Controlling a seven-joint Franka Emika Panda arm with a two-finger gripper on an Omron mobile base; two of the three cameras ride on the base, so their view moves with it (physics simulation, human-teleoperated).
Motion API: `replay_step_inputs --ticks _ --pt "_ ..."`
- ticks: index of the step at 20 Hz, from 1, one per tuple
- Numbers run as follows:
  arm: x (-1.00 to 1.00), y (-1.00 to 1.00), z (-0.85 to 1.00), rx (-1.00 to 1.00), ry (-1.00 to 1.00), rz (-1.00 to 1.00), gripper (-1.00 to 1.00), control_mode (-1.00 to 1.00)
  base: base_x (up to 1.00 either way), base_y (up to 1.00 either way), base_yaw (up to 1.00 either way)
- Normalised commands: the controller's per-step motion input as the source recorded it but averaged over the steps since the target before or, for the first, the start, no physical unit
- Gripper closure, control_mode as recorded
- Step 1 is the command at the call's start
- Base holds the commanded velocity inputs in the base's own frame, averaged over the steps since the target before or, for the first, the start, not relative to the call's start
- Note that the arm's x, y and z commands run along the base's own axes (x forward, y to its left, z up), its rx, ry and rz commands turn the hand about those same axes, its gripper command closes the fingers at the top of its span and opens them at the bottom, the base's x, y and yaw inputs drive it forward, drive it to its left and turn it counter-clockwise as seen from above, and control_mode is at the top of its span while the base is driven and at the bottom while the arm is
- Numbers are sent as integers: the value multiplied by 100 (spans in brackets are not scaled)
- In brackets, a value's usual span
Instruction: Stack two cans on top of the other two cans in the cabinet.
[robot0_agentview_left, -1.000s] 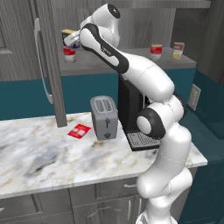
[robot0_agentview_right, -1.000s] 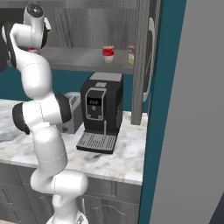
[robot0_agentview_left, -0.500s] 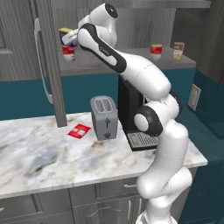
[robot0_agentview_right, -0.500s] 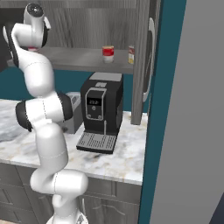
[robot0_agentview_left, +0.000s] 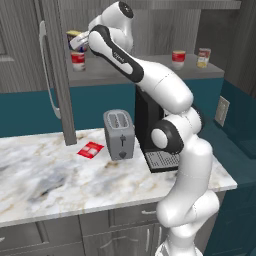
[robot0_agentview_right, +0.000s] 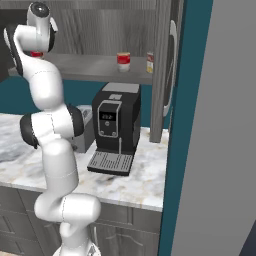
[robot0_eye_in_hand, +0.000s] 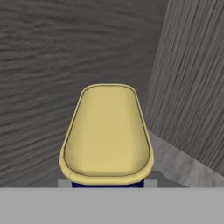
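Observation:
In the left base view my gripper (robot0_agentview_left: 81, 43) reaches into the left end of the cabinet (robot0_agentview_left: 150, 76) and is shut on the dark blue can with the yellow rim (robot0_agentview_left: 73, 36). That can hangs just above a red can with a white band (robot0_agentview_left: 78, 60) on the shelf board. In the hand view the blue can's yellow top (robot0_eye_in_hand: 107, 131) sits between my fingertips, with the cabinet's grey back wall behind it. At the shelf's right end stand a second red can (robot0_agentview_left: 178, 58) and the pale cream can (robot0_agentview_left: 203, 57), side by side; they show again as red can (robot0_agentview_right: 123, 61) and cream can (robot0_agentview_right: 150, 62).
The open cabinet door with its long pale handle (robot0_agentview_left: 48, 75) hangs left of my hand. Below on the marble counter (robot0_agentview_left: 45, 175) are a grey toaster (robot0_agentview_left: 119, 134), a black coffee machine (robot0_agentview_right: 116, 127) and a red packet (robot0_agentview_left: 90, 150).
My hand has edged slightly up and left with the blue can in it. The two cans at the right have not moved.

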Motion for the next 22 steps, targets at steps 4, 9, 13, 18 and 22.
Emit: replay_step_inputs --ticks 4,9,13,18,22 --pt "0 0 -4 0 0 0 100 -100 0 0 0" --pt "0 0 -6 0 0 -1 100 -100 0 0 0" --pt "0 0 -11 0 0 -2 100 -100 0 0 0" --pt "0 0 -11 0 0 -2 100 -100 0 0 0" --pt "0 1 -8 0 0 0 100 -100 0 0 0"
